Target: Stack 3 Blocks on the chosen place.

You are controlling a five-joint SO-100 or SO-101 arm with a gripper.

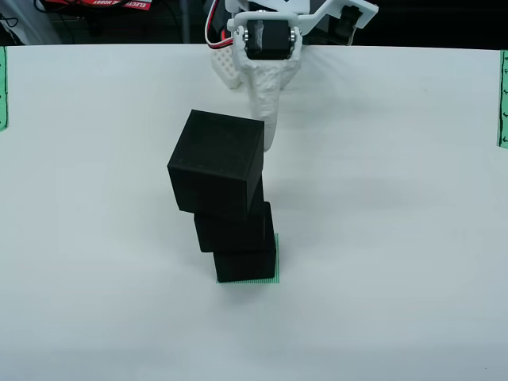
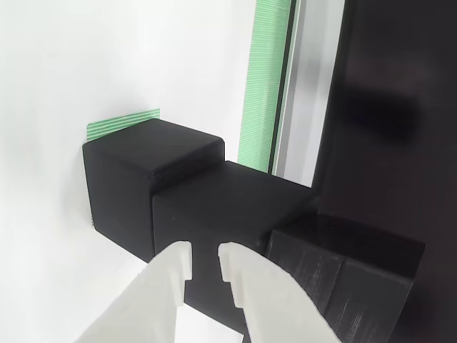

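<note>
Three black blocks stand stacked on the white tabletop: the bottom block sits on the green striped square, the middle block on it, and the top block turned a little and overhanging to the left in the front view. They look rigid, matte and probably light, so the stack would likely topple at a sideways nudge. Any hold is best taken on two opposite flat faces, square on. The tool is released, its two white fingers slightly parted with nothing between them, just above the middle block in the close view. There is one green square and one tool.
</note>
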